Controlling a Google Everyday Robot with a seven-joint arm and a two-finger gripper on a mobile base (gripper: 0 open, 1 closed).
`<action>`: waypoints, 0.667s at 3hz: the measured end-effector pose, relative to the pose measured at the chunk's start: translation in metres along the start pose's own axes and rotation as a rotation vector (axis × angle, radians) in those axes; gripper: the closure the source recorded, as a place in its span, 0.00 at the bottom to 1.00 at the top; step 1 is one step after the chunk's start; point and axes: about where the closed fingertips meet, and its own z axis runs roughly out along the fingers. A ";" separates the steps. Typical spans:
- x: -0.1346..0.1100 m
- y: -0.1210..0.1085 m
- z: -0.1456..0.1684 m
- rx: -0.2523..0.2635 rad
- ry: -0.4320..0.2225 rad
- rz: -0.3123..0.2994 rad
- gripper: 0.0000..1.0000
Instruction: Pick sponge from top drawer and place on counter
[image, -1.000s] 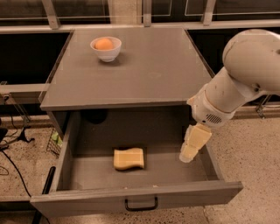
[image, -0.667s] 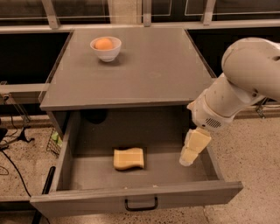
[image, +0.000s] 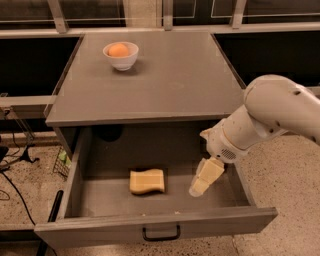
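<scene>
A: Sponge (image: 147, 181)?
B: On drawer (image: 155, 224) floor, approx. mid, flat, a bit nearer the front wall. Open floor on both sides.
A: Gripper (image: 197, 189)?
B: Inside drawer, rt of sponge, not touching it, close to rt wall, tip angled down. Open or closed: can't tell.
A: Counter (image: 165, 85)?
B: Bowl (image: 121, 56) w/ orange (image: 118, 49) at back left, well off the front edge.

So the yellowish blocky gripper (image: 205, 177) hangs inside the wide shallow grey drawer (image: 100, 235), near its right wall, and the white arm (image: 280, 110) behind it bends, then runs off the right edge. The drawer's back sits in shadow under the flat grey counter (image: 165, 85). There's a dark blob (image: 107, 132) at its back left that I can't make out. Left of the drawer, a wire basket (image: 62, 162) is half hidden by the drawer's wall.
</scene>
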 end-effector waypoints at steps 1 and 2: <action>-0.021 -0.007 0.026 0.015 -0.117 -0.007 0.00; -0.037 -0.009 0.040 0.024 -0.180 -0.024 0.00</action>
